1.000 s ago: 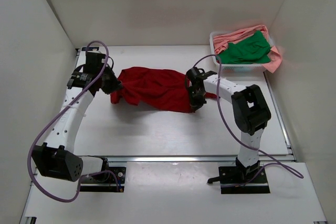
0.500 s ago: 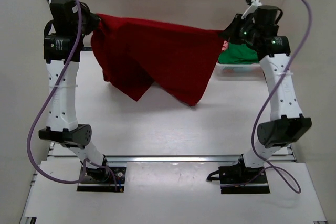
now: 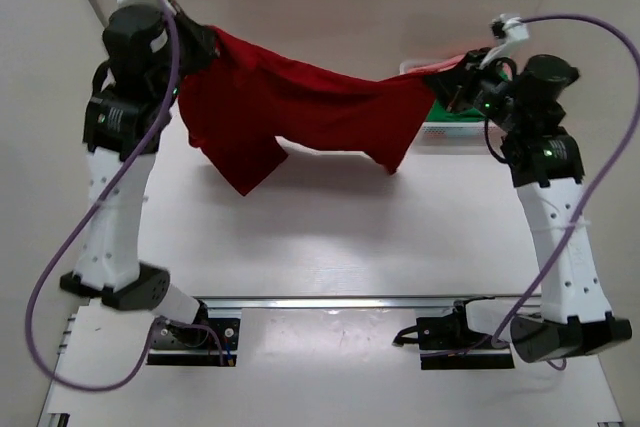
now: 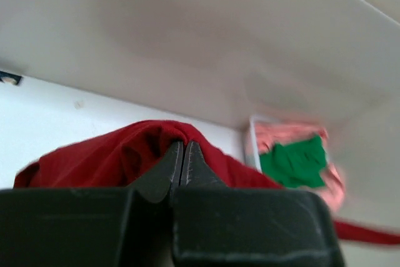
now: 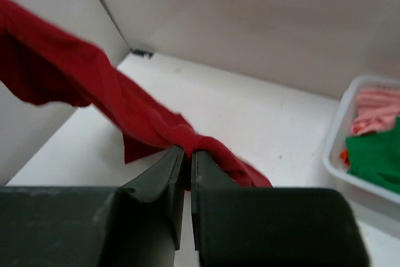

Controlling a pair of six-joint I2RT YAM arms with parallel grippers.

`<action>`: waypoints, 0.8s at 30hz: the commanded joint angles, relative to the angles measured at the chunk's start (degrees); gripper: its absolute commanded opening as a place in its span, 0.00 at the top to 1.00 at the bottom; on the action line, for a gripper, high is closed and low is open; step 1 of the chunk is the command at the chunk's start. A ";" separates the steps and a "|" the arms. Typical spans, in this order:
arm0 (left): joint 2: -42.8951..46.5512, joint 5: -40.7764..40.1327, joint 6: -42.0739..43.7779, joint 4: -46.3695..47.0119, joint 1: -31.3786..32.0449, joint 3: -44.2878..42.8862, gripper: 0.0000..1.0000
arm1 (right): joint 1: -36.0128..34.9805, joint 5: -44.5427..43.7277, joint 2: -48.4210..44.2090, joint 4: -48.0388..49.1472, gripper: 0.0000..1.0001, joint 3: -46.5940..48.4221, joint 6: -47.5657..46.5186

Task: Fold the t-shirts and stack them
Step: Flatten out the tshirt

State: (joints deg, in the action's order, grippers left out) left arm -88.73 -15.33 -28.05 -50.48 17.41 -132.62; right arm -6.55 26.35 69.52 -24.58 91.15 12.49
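Spanning white-walled white table (image 3: 350,237) — red t-shirt (image 3: 300,107) clamped in left claw (image 4: 182,153), right claw (image 5: 188,156).

1 dark red shirt (image 3: 300,107): hangs in air, stretched sideways between 2 pinched ends, middle sagging, 2 flaps drooping, unfolded. 1 green shirt (image 4: 294,162): bunched in basket (image 5: 335,148) at far right, on top of pink shirt (image 4: 284,134), which is crumpled too, edges spilling over rim.
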 commanded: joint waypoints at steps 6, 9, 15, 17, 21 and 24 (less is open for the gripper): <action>28.75 2.24 -2.88 10.11 -3.96 26.77 1.00 | -1.35 0.55 -2.98 4.19 1.00 6.23 -2.28; 38.16 2.76 -3.06 19.33 -5.89 41.17 1.00 | -4.09 0.36 -7.09 5.06 1.00 0.54 -3.80; 38.37 11.18 -1.57 17.53 -7.74 30.70 1.00 | -1.55 4.24 -16.07 4.46 1.00 -2.39 -0.02; 35.66 14.53 -3.14 14.98 -7.31 25.60 1.00 | -0.32 5.90 -17.91 3.84 1.00 -0.98 1.03; 35.73 16.12 -4.38 12.78 -7.13 23.28 1.00 | 2.50 8.01 -20.82 4.27 0.99 -0.53 4.55; 34.42 15.42 -3.33 11.55 -6.08 25.21 1.00 | 5.04 12.13 -19.08 6.90 1.00 -3.42 7.80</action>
State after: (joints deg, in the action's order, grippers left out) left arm -52.88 -1.78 -31.55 -37.74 10.50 -107.87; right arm -3.07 34.22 48.88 -22.33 88.66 16.03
